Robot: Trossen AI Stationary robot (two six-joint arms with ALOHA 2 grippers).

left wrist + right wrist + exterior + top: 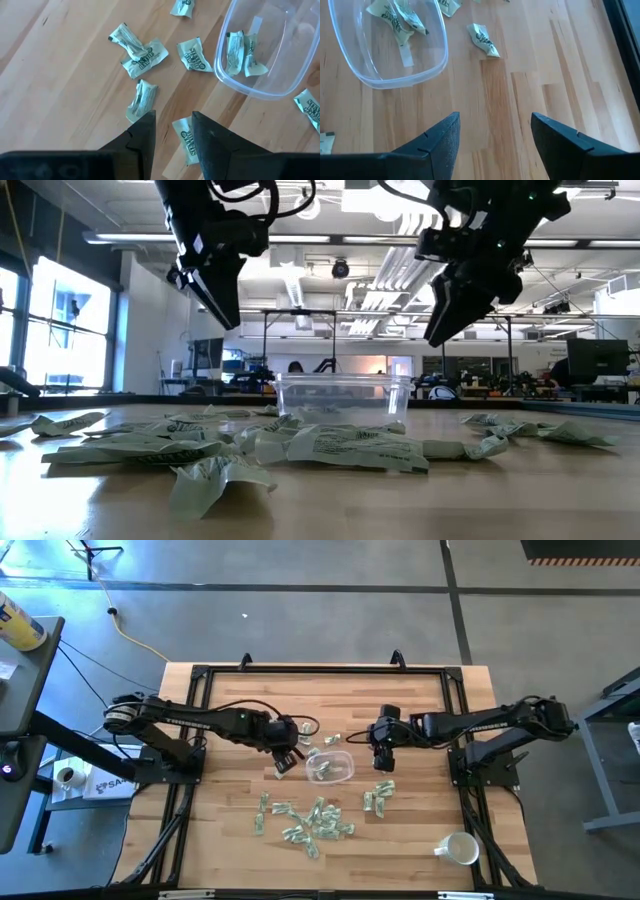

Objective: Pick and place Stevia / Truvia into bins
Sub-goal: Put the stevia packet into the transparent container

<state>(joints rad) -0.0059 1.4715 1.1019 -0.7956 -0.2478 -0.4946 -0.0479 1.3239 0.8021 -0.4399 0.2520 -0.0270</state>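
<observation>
My left gripper (284, 762) hangs just beside the bowl (329, 767), jaws parted with nothing between them, and my right gripper (381, 762) hangs on the bowl's other side, jaws spread wide and likewise empty. The bowl sits mid-table between the two, clear and shallow, with two sachets (241, 52) lying in it; a few more lie near it and most of the packets (305, 821) are scattered in a loose heap toward the table's near edge, with a smaller cluster (378, 796) below my right gripper. I judge this to be the gap between drops: a little is binned, most is left. Next I need to pick one loose sachet, and the one (185, 136) showing between my left fingers (142, 141) looks nearest; I would lower straight onto it, close across its short width, lift, and carry it over the rim. Flat paper on wood may slip from the tips. Both arms reach in low from the table's sides, wrists bent so the fingers point downward above the wood. A white mug (459, 849) stands apart at the near right corner.
</observation>
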